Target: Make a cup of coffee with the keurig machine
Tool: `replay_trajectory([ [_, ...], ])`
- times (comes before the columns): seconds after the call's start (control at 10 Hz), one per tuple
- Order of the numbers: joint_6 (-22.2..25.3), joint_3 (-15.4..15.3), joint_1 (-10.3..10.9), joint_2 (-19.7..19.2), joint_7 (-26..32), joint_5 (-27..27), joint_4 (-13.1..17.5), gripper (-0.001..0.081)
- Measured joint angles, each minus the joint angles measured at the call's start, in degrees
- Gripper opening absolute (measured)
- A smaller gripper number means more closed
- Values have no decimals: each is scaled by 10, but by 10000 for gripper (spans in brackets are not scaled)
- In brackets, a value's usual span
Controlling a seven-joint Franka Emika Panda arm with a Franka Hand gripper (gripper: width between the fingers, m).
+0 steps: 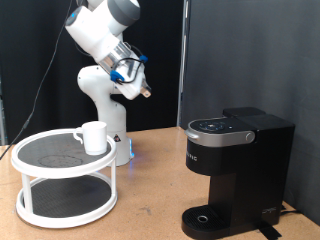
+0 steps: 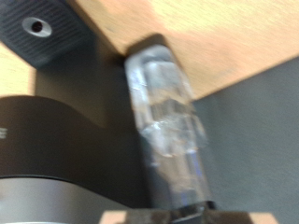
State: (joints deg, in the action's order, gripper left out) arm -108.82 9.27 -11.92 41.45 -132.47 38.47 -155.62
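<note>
The black keurig machine [image 1: 238, 165] stands on the wooden table at the exterior view's right, lid down, with its round drip tray base [image 1: 205, 218] bare. The white cup [image 1: 94, 136] stands on the top tier of a white two-tier round stand [image 1: 40, 170] at the left. My gripper [image 1: 142, 90] hangs high in the air between the two, above and left of the machine, touching nothing. The blurred wrist view looks down on the machine's dark lid [image 2: 47, 140], its drip tray base [image 2: 37, 28] and its clear water tank [image 2: 168, 121]. My fingertips show at its bottom edge.
The robot's white base [image 1: 112, 125] stands just behind the stand. Black curtains close off the back. Bare wooden table top [image 1: 150, 200] lies between the stand and the machine.
</note>
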Motion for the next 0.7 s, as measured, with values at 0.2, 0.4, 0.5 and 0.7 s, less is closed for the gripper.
replay_trajectory([
  [0.2,-8,8,-26,30,5,-8,-7,0],
  [0.4,2,20,-28,37,7,-9,-8,0],
  [0.5,-6,19,-29,38,7,-9,-9,0],
  [0.7,-32,22,-50,39,3,-19,-10,0],
])
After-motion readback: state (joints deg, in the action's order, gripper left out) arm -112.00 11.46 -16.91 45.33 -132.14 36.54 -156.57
